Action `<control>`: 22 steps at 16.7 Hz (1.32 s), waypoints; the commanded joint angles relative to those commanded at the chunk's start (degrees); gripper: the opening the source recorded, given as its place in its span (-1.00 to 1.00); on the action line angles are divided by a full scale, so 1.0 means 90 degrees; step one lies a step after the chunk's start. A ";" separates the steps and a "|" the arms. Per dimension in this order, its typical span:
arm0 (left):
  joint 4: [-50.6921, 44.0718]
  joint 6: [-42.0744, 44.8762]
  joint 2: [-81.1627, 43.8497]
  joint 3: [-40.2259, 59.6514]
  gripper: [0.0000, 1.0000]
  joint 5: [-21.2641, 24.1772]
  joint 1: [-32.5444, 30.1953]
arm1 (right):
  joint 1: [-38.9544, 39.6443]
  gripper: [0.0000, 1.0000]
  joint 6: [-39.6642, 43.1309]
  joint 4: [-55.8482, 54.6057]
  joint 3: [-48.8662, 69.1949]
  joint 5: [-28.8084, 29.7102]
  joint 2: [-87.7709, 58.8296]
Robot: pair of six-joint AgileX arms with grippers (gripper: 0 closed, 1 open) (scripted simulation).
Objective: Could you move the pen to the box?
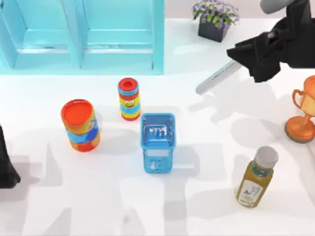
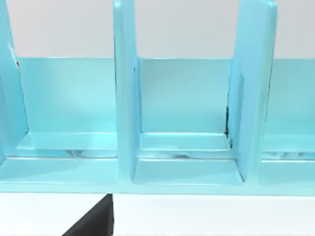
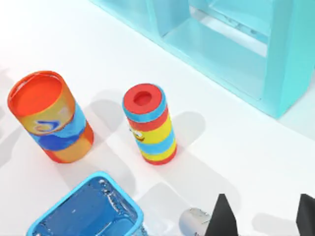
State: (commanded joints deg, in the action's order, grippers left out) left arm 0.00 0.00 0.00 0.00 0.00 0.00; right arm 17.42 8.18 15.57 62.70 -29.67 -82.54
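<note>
The pen, a grey-white barrel, hangs slanted in the air over the back right of the table, its lower end pointing toward the table's middle. My right gripper is shut on its upper end, which the black fingers hide. In the right wrist view the barrel's end shows beside my right gripper. The box, an open blue bin, stands at the table's centre, to the left of the pen and nearer the front; its rim lies below the pen. My left gripper is parked at the left edge.
A striped can stands just behind the box and an orange can to its left. A bottle lies front right, a trophy far right. A potted plant and a cyan shelf line the back.
</note>
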 joint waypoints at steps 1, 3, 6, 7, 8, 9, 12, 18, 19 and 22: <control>0.0000 0.0000 0.0000 0.0000 1.00 0.0000 0.0000 | -0.0153 -1.00 0.0120 0.0059 0.0179 -0.0024 0.0003; 0.0000 0.0000 0.0000 0.0000 1.00 0.0000 0.0000 | -0.0579 -1.00 0.0438 0.0287 0.0591 -0.0039 0.0018; 0.0000 0.0000 0.0000 0.0000 1.00 0.0000 0.0000 | -0.1411 -1.00 0.1058 0.0940 0.1287 0.0028 0.0030; 0.0000 0.0000 0.0000 0.0000 1.00 0.0000 0.0000 | -0.1722 -1.00 0.1286 0.1240 0.1509 0.0084 0.0035; 0.0000 0.0000 0.0000 0.0000 1.00 0.0000 0.0000 | -0.2043 -1.00 0.1517 0.1586 0.1714 0.0161 0.0040; 0.0000 0.0000 0.0000 0.0000 1.00 0.0000 0.0000 | -0.2369 -1.00 0.1747 0.1971 0.1898 0.0257 0.0047; 0.0000 0.0000 0.0000 0.0000 1.00 0.0000 0.0000 | -0.3316 -1.00 0.2394 0.3247 0.2300 0.0639 0.0069; 0.0000 0.0000 0.0000 0.0000 1.00 0.0000 0.0000 | -0.4635 -1.00 0.3228 0.5458 0.2461 0.1484 0.0111; 0.0000 0.0000 0.0000 0.0000 1.00 0.0000 0.0000 | -0.4723 -1.00 0.3273 0.5618 0.2422 0.1571 0.0137; 0.0000 0.0000 0.0000 0.0000 1.00 0.0000 0.0000 | -0.4787 -1.00 0.3301 0.5743 0.2377 0.1644 0.0165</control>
State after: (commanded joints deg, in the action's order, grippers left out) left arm 0.00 0.00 0.00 0.00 0.00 0.00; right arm -25.66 37.88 67.26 84.09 -14.87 -81.05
